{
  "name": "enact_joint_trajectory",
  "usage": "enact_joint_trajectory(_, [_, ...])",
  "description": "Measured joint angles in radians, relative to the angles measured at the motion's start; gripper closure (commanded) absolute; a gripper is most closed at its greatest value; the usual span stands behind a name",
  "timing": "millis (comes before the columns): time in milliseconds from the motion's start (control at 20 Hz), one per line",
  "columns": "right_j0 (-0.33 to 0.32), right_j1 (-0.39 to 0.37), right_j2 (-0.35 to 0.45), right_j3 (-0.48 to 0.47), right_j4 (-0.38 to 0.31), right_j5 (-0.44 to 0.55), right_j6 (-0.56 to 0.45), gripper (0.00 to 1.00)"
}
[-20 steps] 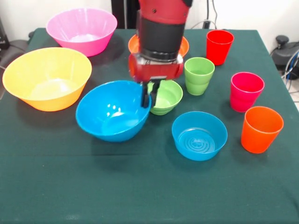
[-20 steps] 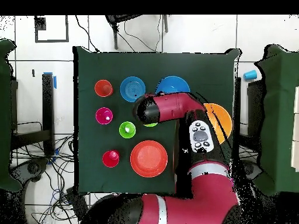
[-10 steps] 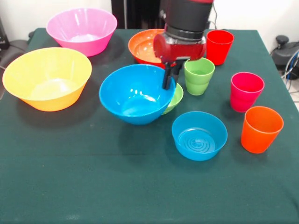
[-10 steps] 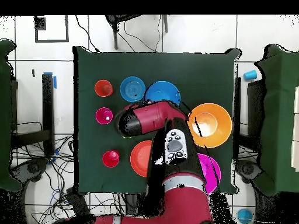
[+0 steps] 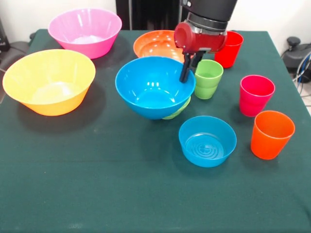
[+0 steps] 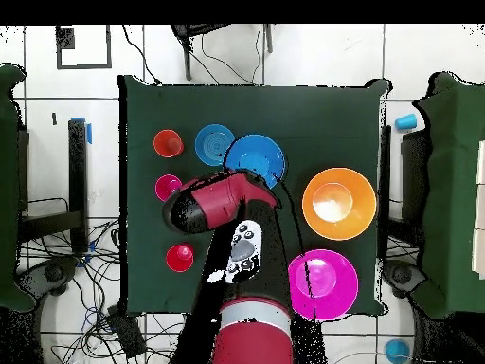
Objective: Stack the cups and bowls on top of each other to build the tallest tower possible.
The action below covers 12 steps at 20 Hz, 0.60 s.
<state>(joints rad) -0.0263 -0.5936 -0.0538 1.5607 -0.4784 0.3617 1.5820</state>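
My gripper [image 5: 186, 72] is shut on the right rim of the wide blue bowl [image 5: 153, 87] and holds it over the small green bowl [image 5: 180, 108], of which only a sliver shows. I cannot tell if the two bowls touch. The light green cup [image 5: 207, 79] stands just right of the gripper. The red cup [image 5: 234, 48] is behind it, the magenta cup [image 5: 256, 94] and the orange cup [image 5: 271, 134] are at the right. In the overhead view the arm hides the gripper, and the blue bowl [image 6: 256, 159] shows beside it.
The small translucent blue bowl [image 5: 207, 141] sits in front. The big yellow-orange bowl [image 5: 48, 81] and the big pink bowl [image 5: 85, 31] are at the left. The shallow orange-red bowl [image 5: 155, 43] is behind the blue bowl.
My gripper has carried the wide blue bowl right and away from the front camera. The bowl now covers most of the small green bowl, which was in plain sight before.
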Motion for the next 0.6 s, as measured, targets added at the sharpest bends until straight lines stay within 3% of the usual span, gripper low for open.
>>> enact_joint_trajectory(600, [0.041,0.025,-0.065,0.014,0.019,-0.026,0.068,1.0])
